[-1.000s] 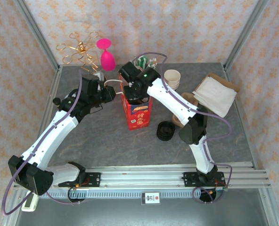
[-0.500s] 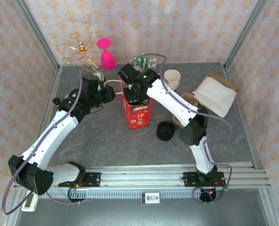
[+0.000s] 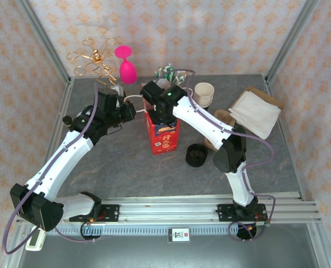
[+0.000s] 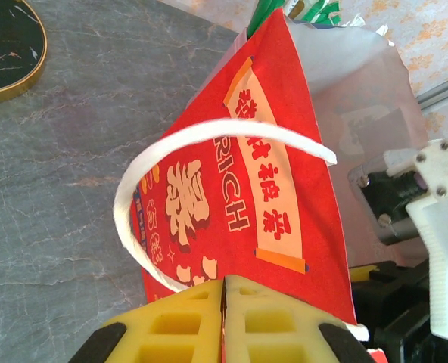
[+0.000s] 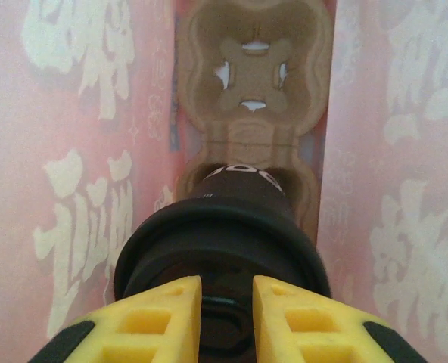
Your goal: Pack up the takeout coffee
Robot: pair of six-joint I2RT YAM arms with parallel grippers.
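A red paper bag [image 3: 164, 137] with white rope handles [image 4: 133, 197] stands upright mid-table. My left gripper [image 4: 224, 283] is shut on one of the bag's rope handles, its yellow pads pressed together over the rope; from above it sits at the bag's left side [image 3: 136, 109]. My right gripper [image 5: 227, 291] reaches down into the bag mouth [image 3: 161, 114]. It is shut on the black lid of the takeout coffee [image 5: 231, 219], whose dark side shows below the lid. The cup hangs over the near pocket of a brown pulp cup carrier [image 5: 253, 91] on the bag's floor.
A stack of lidless cream cups [image 3: 204, 93] stands behind the bag and a pile of black lids [image 3: 196, 154] lies in front right. A tray of white paper [image 3: 255, 110] is at the far right. A pink goblet [image 3: 126, 67] and a gold wire stand [image 3: 94, 60] sit at the back left.
My right wrist has shifted slightly down and to the front over the bag mouth. The left arm and the bag have barely moved.
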